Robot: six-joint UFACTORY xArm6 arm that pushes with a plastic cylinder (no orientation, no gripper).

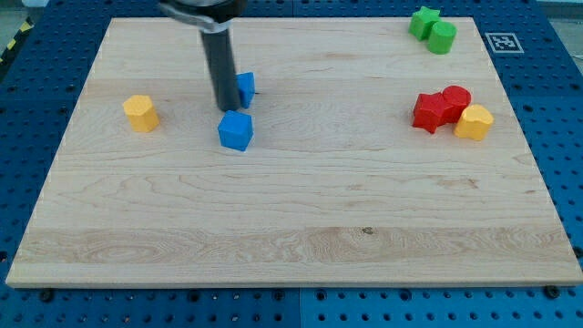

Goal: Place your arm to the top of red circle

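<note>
The red circle (457, 97) sits at the view's right, touching a red star-shaped block (429, 111) on its left and a yellow block (475, 121) at its lower right. My tip (227, 108) is far to the view's left of the red circle, between two blue blocks: a small blue block (246, 87) just right of the rod and a blue cube (235, 130) just below the tip.
A yellow hexagonal block (140, 113) lies at the view's left. A green star (423, 20) and a green cylinder (443, 37) sit at the top right corner. The wooden board (291, 228) ends at blue pegboard on all sides.
</note>
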